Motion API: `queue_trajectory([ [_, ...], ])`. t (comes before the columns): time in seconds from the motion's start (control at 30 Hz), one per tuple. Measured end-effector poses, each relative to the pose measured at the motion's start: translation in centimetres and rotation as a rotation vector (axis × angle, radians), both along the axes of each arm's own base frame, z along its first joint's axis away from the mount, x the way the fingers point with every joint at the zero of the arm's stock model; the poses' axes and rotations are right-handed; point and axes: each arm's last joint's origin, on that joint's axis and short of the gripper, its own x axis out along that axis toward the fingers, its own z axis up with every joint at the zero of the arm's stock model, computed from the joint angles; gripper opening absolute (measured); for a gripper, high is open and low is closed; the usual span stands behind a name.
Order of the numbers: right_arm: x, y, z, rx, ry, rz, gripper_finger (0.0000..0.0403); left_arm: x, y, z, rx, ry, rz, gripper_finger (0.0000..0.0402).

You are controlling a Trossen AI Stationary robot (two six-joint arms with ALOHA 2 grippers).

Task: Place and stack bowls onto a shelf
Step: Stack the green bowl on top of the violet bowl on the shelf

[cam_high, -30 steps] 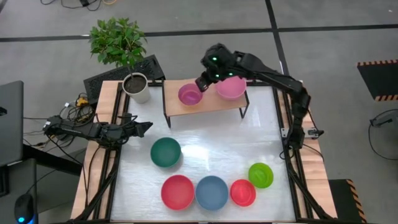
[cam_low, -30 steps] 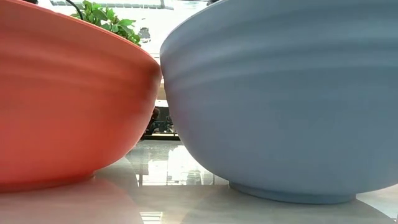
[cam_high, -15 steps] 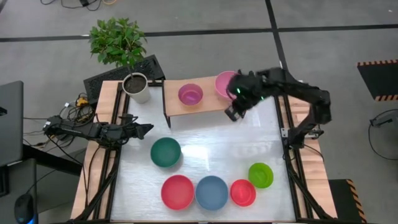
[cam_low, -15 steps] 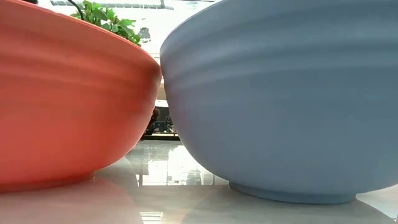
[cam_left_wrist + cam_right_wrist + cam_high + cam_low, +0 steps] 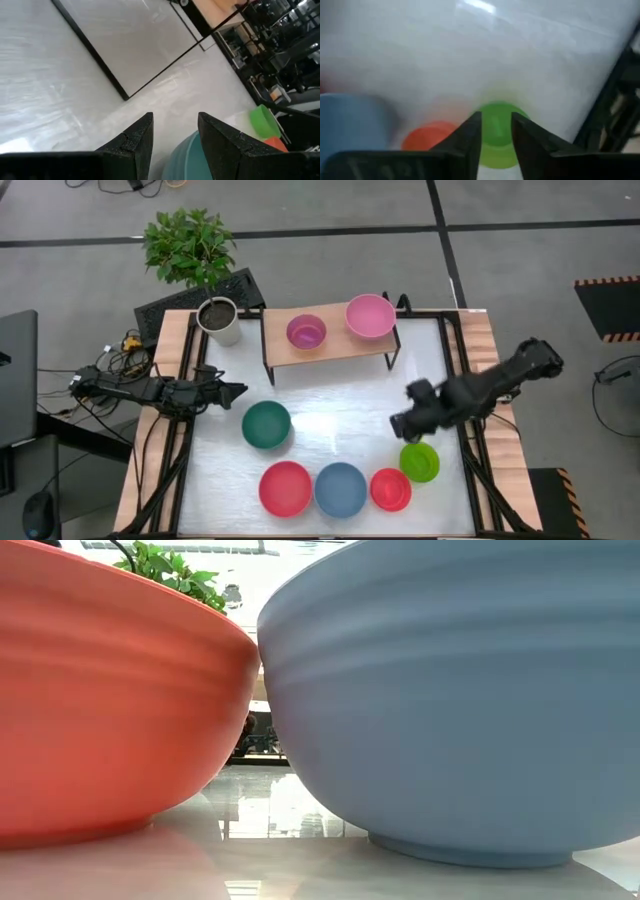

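Light-wood shelf (image 5: pixel 330 340) carries purple bowl (image 5: pixel 306 332) and pink bowl (image 5: pixel 370 316), apart. Right gripper (image 5: pixel 404 424) hovers just beside light green bowl (image 5: pixel 419 462), fingers narrowly parted, holding nothing. Small red bowl (image 5: pixel 390 489), blue bowl (image 5: pixel 341 489), large red bowl (image 5: pixel 286 488) in row on table (image 5: pixel 340 405); dark green bowl (image 5: pixel 266 425) apart. Left gripper (image 5: pixel 235 391) waits at table's left edge, fingers slightly apart, empty.

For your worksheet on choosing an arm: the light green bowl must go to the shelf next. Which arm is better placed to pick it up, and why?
The right arm. Its pincer hangs, empty and slightly open, just beside the light green bowl, aimed at it. The left pincer waits at the table's far left edge, beyond the dark green bowl.
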Motion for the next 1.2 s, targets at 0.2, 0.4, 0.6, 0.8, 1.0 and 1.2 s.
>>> queue_trajectory([
  [0.2,-2.1,3.2,-5.4,0.058,0.162,-0.056,0.0202,0.0,-0.1,0.0,-0.045,-0.012,-0.014,0.0140],
  [0.4,-3.7,3.8,-9.1,0.076,0.191,-0.073,0.0219,0.1,-0.2,0.0,-0.126,-0.038,-0.014,0.0140],
  [0.6,-5.1,4.0,-11.5,0.122,0.144,-0.044,0.0213,0.0,-0.1,0.0,-0.118,-0.037,0.008,0.0140],
  [0.8,-6.3,4.1,-13.4,0.135,0.133,-0.024,0.0210,0.0,0.0,-0.1,-0.097,-0.036,0.045,0.0140],
  [1.0,-6.4,4.1,-14.9,0.149,0.117,0.007,0.0154,0.0,0.0,-0.1,-0.098,-0.037,0.050,0.0140],
  [1.2,-6.5,3.9,-15.4,0.143,0.113,0.030,0.0032,0.0,0.0,-0.1,-0.118,-0.046,0.058,0.0140],
])
